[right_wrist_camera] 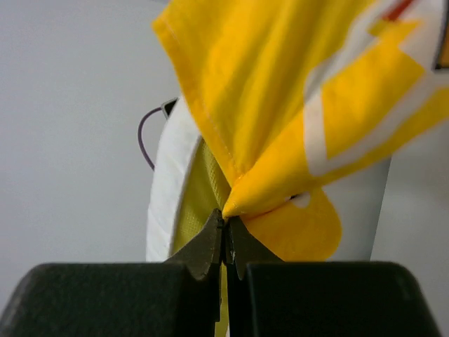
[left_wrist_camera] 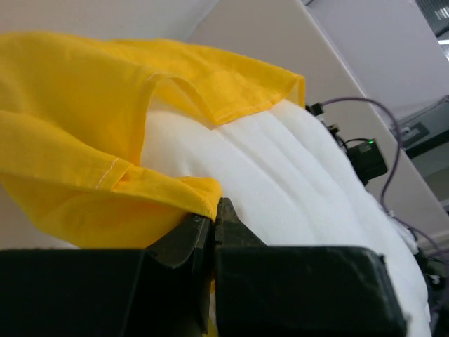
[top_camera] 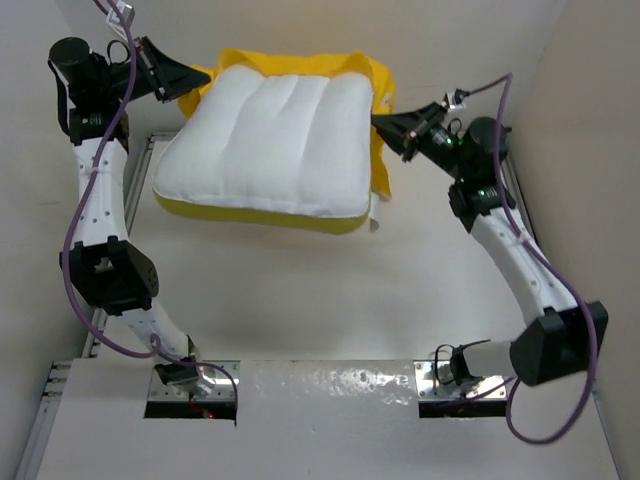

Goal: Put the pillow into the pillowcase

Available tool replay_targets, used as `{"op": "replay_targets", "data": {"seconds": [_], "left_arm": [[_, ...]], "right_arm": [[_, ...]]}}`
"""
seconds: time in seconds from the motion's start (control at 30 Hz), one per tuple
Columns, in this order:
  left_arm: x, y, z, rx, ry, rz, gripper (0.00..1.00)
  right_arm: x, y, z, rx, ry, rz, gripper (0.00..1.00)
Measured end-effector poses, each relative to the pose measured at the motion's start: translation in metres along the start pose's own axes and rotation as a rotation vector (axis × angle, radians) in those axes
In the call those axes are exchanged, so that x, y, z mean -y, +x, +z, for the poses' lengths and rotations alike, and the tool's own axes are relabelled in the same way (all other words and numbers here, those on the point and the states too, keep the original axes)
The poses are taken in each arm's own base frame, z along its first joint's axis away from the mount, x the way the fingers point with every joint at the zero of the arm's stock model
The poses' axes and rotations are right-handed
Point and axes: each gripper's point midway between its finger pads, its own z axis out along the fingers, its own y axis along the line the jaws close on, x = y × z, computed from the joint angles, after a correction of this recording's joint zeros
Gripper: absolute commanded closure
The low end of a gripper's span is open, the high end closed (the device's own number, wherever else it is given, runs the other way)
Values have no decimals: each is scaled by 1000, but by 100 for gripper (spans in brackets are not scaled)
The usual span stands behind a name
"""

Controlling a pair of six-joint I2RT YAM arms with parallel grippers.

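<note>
The white puffy pillow (top_camera: 268,140) hangs lifted above the table, its yellow edge band along the near side. The yellow pillowcase (top_camera: 290,62) covers only its far end and drapes down its right side (top_camera: 381,140). My left gripper (top_camera: 188,77) is shut on the pillowcase's left edge; in the left wrist view the pillowcase (left_wrist_camera: 91,133) folds into the closed left gripper (left_wrist_camera: 213,214) beside the pillow (left_wrist_camera: 302,182). My right gripper (top_camera: 385,124) is shut on the pillowcase's right edge. The right wrist view shows the printed pillowcase (right_wrist_camera: 295,119) pinched in the right gripper (right_wrist_camera: 225,219), the pillow (right_wrist_camera: 168,203) behind.
White walls enclose the table (top_camera: 330,300) on the left, back and right. A metal rail (top_camera: 115,300) runs along the left side. The two arm bases (top_camera: 190,385) (top_camera: 455,380) sit at the near edge, with purple cables looping off each arm.
</note>
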Motion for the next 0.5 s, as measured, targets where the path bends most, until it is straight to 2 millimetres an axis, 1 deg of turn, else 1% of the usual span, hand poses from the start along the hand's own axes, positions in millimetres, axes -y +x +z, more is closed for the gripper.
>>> {"op": "replay_targets", "data": {"seconds": [0.03,0.07,0.1,0.2,0.3,0.37,0.43,0.47,0.5], "left_arm": [[6,5,-2,-4,3,-21,100],[10,5,-3,-5,15,-22,100],[15,2,-3,3,25,-2,100],[30,-15,-3,30,14,80,100],[42,-24,-5,59,-8,164,100],[51,-30,-5,77,-4,197,100],[55,-37,-6,99,-22,247,100],[52,-38,-6,107,-45,270,100],[50,-38,-7,111,-67,296,100]], "right_arm": [[6,9,-16,7,5,29,100],[7,14,-22,2,11,44,100],[3,14,-22,-2,10,40,100],[-10,9,-10,-6,10,7,100],[-4,15,-15,4,20,17,100],[-2,17,-13,-5,45,14,100],[-10,11,-5,-7,56,-19,100],[-12,10,-4,-6,56,-43,100],[-10,10,-6,-4,66,-58,100]]}}
